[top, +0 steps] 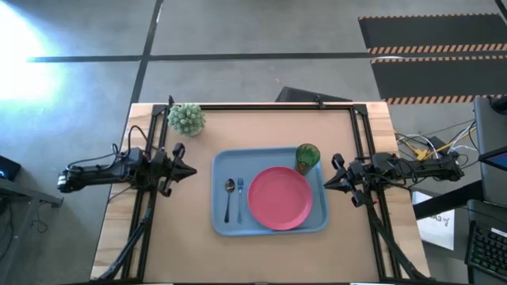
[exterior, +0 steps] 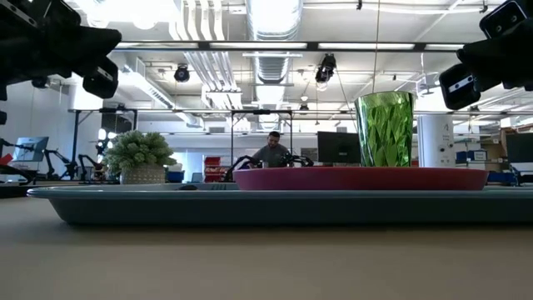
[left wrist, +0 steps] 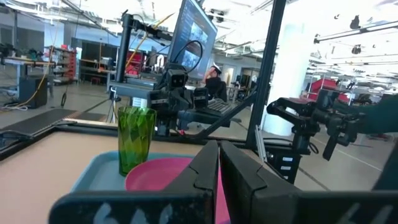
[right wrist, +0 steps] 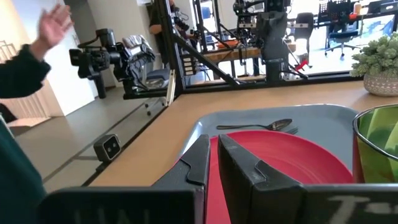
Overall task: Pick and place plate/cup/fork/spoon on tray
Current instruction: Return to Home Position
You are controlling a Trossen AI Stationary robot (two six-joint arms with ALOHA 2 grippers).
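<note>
The light blue tray (top: 219, 226) lies in the middle of the table. On it lie the pink plate (top: 280, 198), the green cup (top: 307, 157) upright at the tray's far right corner, and the spoon (top: 229, 198) and fork (top: 240, 195) side by side left of the plate. My left gripper (top: 192, 170) is shut and empty, left of the tray. My right gripper (top: 327, 183) is shut and empty, right of the tray. The plate (left wrist: 158, 174) and cup (left wrist: 135, 137) show in the left wrist view; the plate (right wrist: 292, 155) and spoon (right wrist: 255, 126) show in the right wrist view.
A pale green fuzzy plant (top: 186, 118) in a small pot stands at the table's far left corner. A person's raised hand (right wrist: 53, 25) and dark sleeve show beyond the table's left side in the right wrist view. Bare tabletop lies near the front edge.
</note>
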